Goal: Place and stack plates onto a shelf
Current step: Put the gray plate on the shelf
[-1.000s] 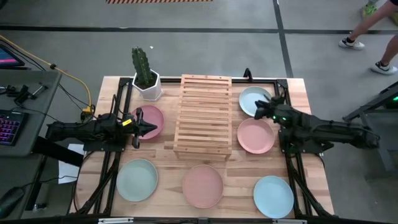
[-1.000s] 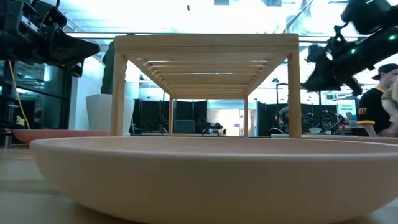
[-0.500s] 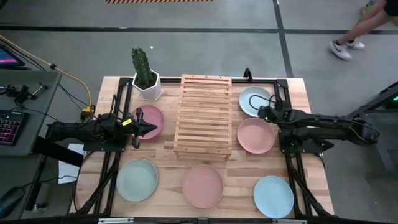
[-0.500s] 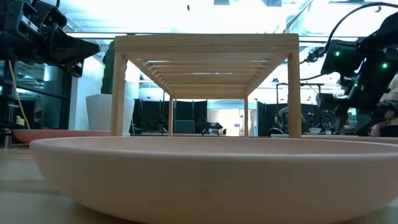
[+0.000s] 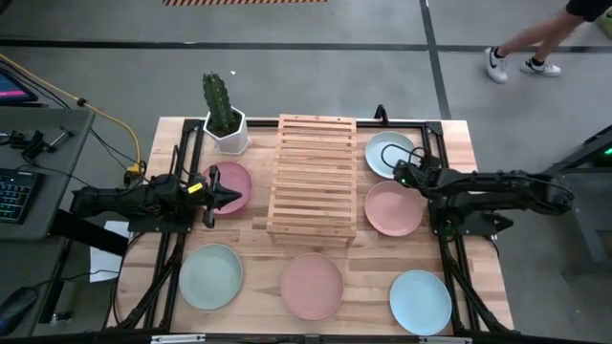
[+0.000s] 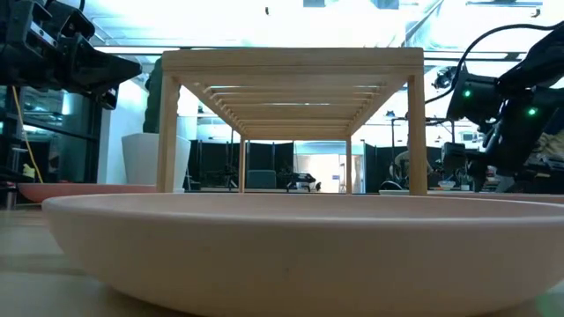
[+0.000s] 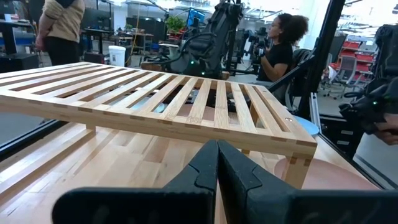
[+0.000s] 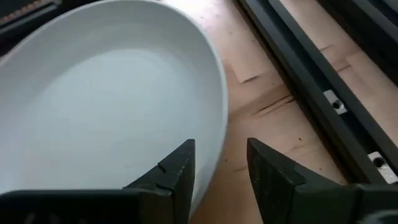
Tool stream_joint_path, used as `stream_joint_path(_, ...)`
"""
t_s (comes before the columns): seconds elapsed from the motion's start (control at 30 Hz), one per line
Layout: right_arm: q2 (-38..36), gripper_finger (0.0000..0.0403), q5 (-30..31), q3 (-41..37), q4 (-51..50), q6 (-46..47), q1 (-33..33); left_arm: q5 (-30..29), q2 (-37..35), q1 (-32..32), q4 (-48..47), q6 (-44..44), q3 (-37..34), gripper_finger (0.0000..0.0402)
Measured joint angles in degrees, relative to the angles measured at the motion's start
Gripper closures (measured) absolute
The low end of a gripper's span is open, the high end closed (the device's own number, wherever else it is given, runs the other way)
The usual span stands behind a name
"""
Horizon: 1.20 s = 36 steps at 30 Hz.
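The slatted wooden shelf stands at the table's middle. Six plates lie flat around it: pink, light blue, pink, pale green, pink and light blue. My left gripper is shut and empty above the left pink plate, pointing at the shelf. My right gripper is open and low at the near rim of the far light blue plate. One finger is over the plate's inside and the other is outside the rim. My right gripper stands astride the near rim of the far light blue plate, slanting down from the table's right. I cannot tell whether a finger touches the rim. The plate lies flat on the table.
A white hexagonal cactus pot stands at the far left beside the shelf. Black frame rails run along the table near the right gripper. A person walks on the floor beyond the far right corner.
My right gripper has gone down and a little toward the table's right, to the near rim of the far light blue plate. No plate has moved.
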Motion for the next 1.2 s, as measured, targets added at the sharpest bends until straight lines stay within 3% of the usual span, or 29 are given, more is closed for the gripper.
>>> stream_joint_path(0.23,4.5,0.0301,-0.1,0.0,3.1,-0.1,-1.3,0.0,0.0,0.0,0.0,0.0,0.0,0.0401)
stream_joint_path(0.43,6.9,0.0384,2.2,0.0,4.8,-0.2,-2.1,0.0,0.0,0.0,0.0,0.0,0.0,0.0401)
stream_joint_path(0.57,5.9,0.0392,3.9,0.0,5.1,-0.2,-2.0,0.0,0.0,0.0,0.0,0.0,0.0,0.0401)
stream_joint_path(0.87,-3.9,0.0402,10.1,0.2,4.8,-1.8,-0.8,0.0,0.0,0.0,0.0,0.0,0.0,0.0401)
stream_joint_path(1.2,-16.3,0.0402,19.6,9.0,3.0,-14.9,-0.8,-1.2,0.0,0.0,0.0,0.0,0.0,0.0402)
